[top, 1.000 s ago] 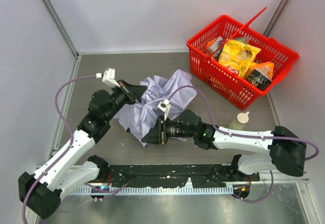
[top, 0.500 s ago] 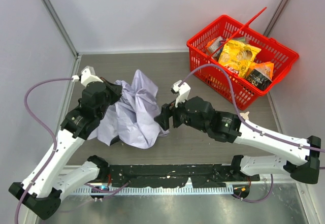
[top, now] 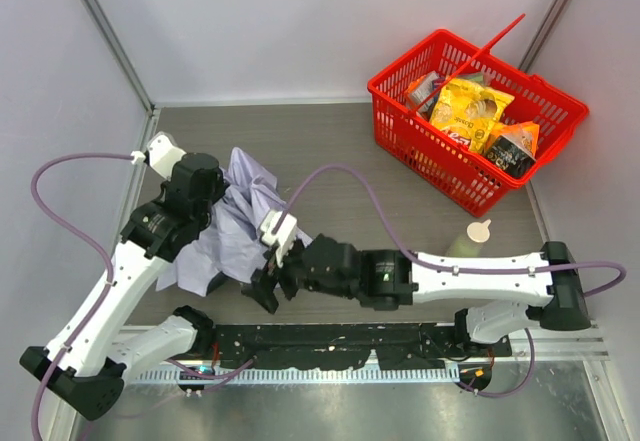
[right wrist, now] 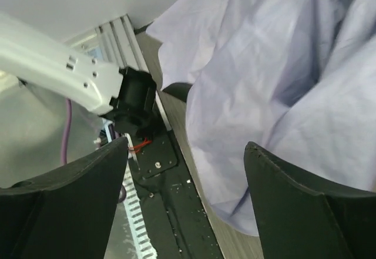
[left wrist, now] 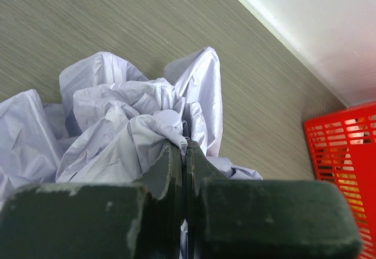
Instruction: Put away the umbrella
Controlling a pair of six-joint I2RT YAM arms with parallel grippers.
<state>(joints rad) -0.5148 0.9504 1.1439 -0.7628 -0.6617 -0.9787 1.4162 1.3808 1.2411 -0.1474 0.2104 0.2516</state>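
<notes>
The umbrella (top: 243, 223) is held up as a crumpled bundle of pale lavender fabric above the left of the table. Its shaft and handle are hidden. My left gripper (top: 216, 217) reaches into the bundle from the upper left. In the left wrist view its jaws are pressed together at the tips (left wrist: 184, 145), with a fold of the fabric (left wrist: 117, 130) pinched between them. My right gripper (top: 266, 287) is well above the table at the bundle's near right edge. Its fingers (right wrist: 76, 194) stand wide apart, the fabric (right wrist: 282, 71) hangs beside the right one, and nothing is between them.
A red basket (top: 400, 131) holding snack packets stands at the back right and shows at the edge of the left wrist view (left wrist: 343, 153). A small pale round piece (top: 479, 229) lies right of centre. The black base rail (right wrist: 176, 212) runs along the near edge.
The right gripper has let go of the fabric, opened wide and moved slightly up and to the left. The left arm has carried the bundle leftward, still gripping it.
</notes>
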